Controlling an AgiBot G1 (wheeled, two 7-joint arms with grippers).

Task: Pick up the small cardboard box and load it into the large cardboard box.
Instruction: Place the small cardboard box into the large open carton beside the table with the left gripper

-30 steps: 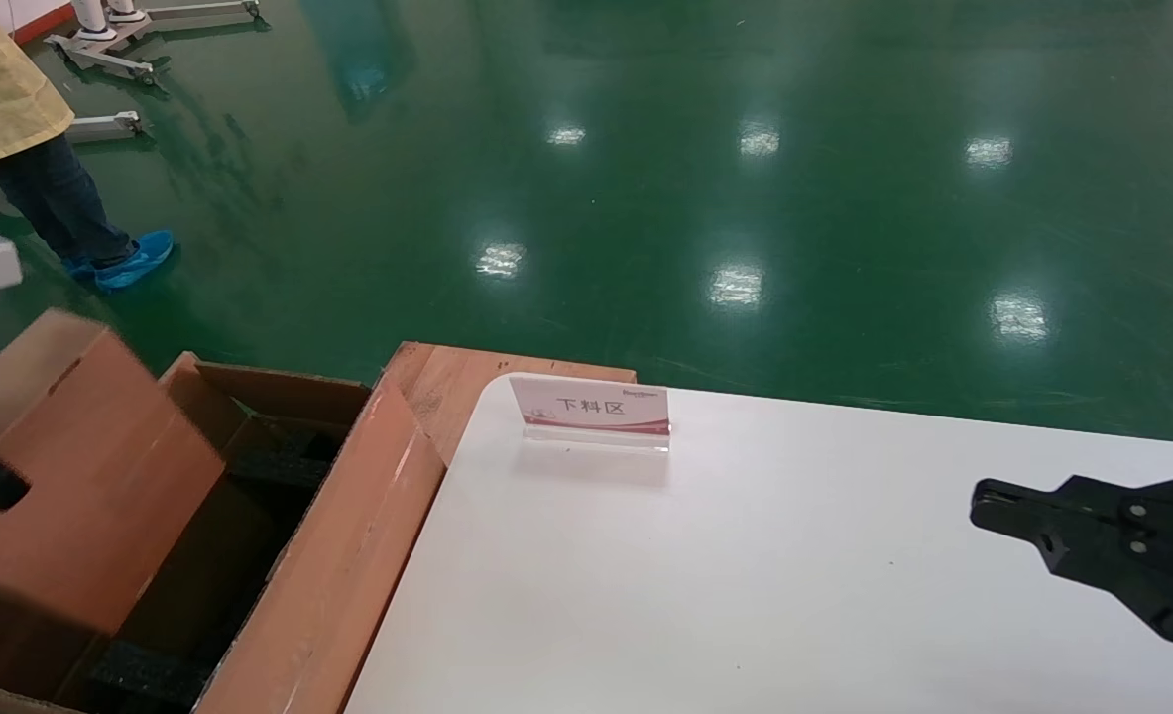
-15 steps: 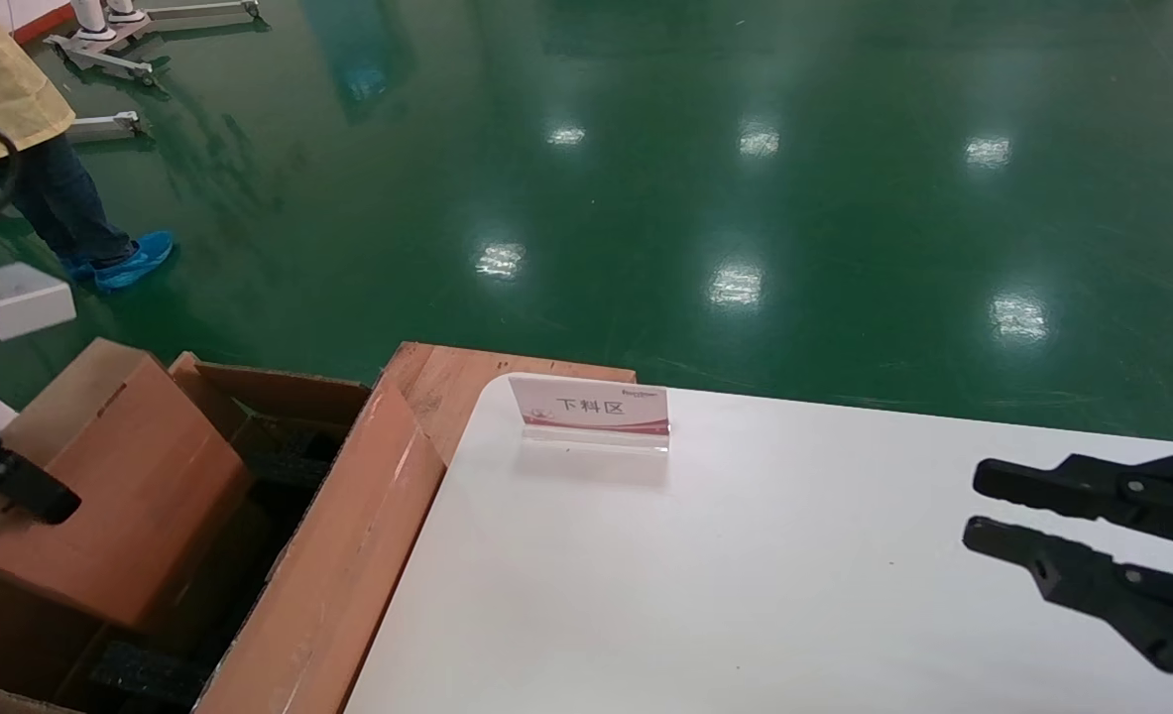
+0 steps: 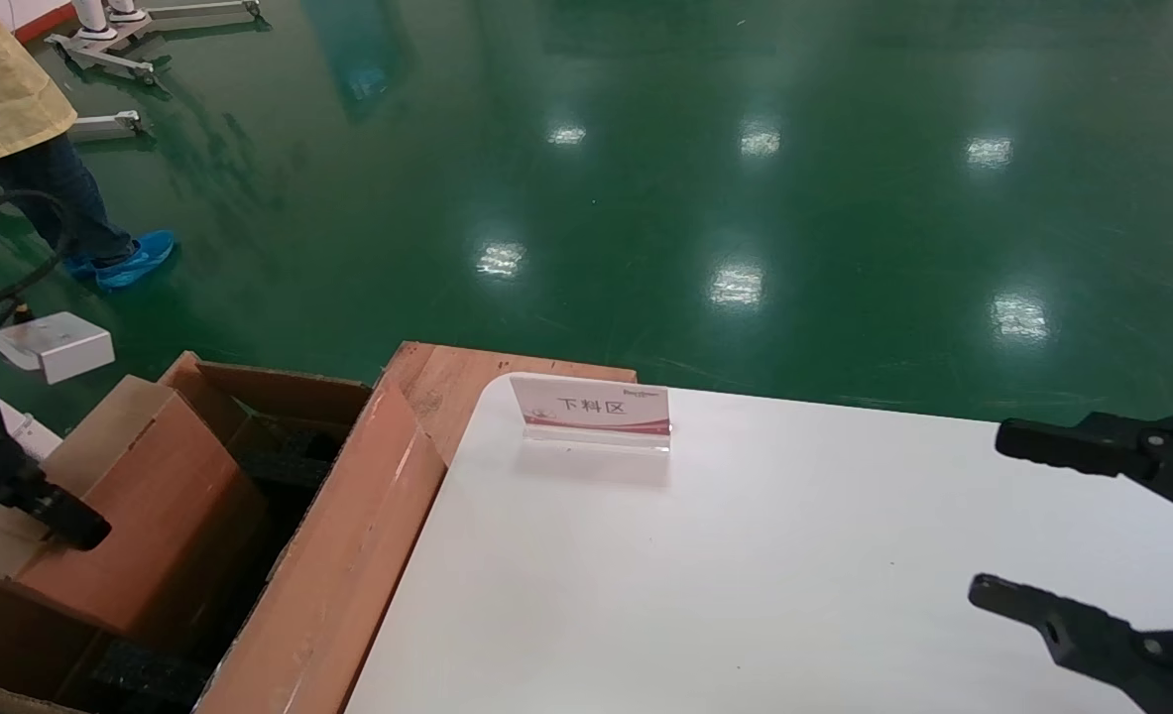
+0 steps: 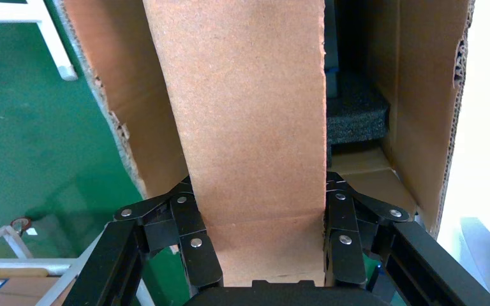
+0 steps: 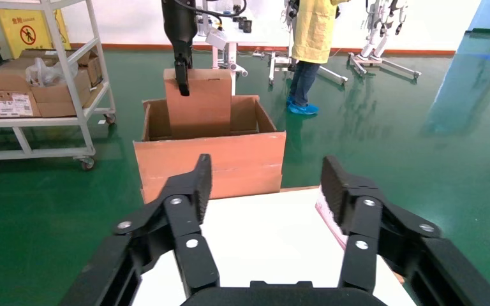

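At the left, the left gripper clamps the small cardboard box, which has sunk lower into the large cardboard box than a second ago, tilted; loading looks nearly done. Over the white table at right, the right gripper has spread wide, holding nothing.

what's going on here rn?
The left gripper is clamped on the small cardboard box and holds it upright, its lower end down inside the large cardboard box, which stands beside the white table. Black foam shows inside the carton. The box has not been let go. The right gripper hovers over the table with its fingers spread apart, holding nothing. A small sign stands on the table's far edge.
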